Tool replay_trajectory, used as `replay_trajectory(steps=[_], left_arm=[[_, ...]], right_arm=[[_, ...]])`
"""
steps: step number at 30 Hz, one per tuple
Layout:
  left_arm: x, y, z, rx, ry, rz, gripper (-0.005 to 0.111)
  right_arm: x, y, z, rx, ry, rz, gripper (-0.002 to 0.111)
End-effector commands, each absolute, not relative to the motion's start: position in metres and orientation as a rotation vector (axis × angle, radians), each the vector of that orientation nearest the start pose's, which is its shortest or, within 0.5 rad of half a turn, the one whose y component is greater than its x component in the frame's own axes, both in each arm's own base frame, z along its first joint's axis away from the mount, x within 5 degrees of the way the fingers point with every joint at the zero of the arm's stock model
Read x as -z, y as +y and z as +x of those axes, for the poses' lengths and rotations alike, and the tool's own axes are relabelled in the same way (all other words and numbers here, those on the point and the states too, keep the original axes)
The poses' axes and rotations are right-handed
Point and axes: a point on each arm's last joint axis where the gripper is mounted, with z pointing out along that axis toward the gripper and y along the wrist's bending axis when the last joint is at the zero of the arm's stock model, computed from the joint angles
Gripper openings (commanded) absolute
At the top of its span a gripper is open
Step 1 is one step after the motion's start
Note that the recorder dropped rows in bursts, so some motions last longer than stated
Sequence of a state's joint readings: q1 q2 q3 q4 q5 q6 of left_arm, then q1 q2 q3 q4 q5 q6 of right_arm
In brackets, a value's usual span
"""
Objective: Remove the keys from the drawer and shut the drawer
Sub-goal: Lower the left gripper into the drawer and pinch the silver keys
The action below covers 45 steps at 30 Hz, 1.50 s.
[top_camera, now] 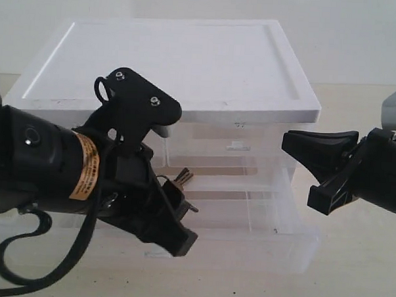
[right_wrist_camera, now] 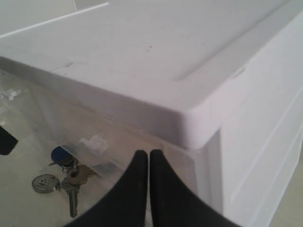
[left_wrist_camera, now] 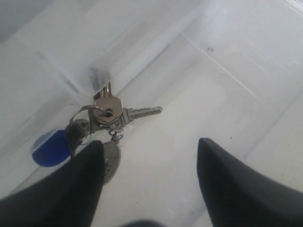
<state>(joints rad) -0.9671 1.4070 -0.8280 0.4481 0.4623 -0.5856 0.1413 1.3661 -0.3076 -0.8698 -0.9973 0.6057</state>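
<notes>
When lowering into the drawer (left_wrist_camera: 227,109), straddle the keys (left_wrist_camera: 108,113) with the wide-apart left fingers (left_wrist_camera: 71,189); keep the pressed-together right fingers (right_wrist_camera: 132,189) clear.

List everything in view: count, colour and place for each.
cabinet: one, white top over a translucent body, middle of the table
drawer: one, translucent, pulled out from the cabinet's front
keys: one bunch, silvery with a blue fob, lying on the drawer's floor
table: one, cream, under the cabinet
left claw: one, black, open, over the drawer close to the keys, holding nothing
right claw: one, black, shut, in the air near the cabinet's front right corner
</notes>
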Motion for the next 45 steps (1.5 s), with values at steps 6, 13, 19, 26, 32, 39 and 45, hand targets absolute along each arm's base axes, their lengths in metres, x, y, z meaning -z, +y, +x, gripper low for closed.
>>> replay_trajectory(steps=[6, 13, 19, 26, 32, 39, 45], left_arm=[[-0.213, -0.226, 0.197, 0.263, 2.376, 0.653, 0.054], [-0.196, -0.232, 0.204, 0.287, 2.406, 0.632, 0.054], [-0.183, -0.23, 0.214, 0.248, 2.429, 0.61, 0.054], [-0.2, -0.235, 0.206, 0.249, 2.299, 0.754, 0.037], [-0.226, -0.233, 0.189, 0.215, 2.225, 0.812, 0.035], [-0.223, -0.23, 0.171, 0.122, 2.157, 1.042, 0.029], [-0.224, -0.238, 0.148, 0.156, 2.096, 1.268, 0.033]], right_arm=[[-0.2, 0.087, 0.2, -0.742, 1.667, -0.595, 0.0], [-0.201, 0.087, 0.2, -0.748, 1.668, -0.589, 0.0], [-0.2, 0.088, 0.199, -0.749, 1.668, -0.597, 0.0], [-0.2, 0.088, 0.199, -0.753, 1.668, -0.6, 0.0], [-0.201, 0.088, 0.199, -0.755, 1.664, -0.598, 0.0], [-0.2, 0.088, 0.198, -0.756, 1.664, -0.607, 0.0], [-0.2, 0.088, 0.198, -0.76, 1.666, -0.609, 0.0]])
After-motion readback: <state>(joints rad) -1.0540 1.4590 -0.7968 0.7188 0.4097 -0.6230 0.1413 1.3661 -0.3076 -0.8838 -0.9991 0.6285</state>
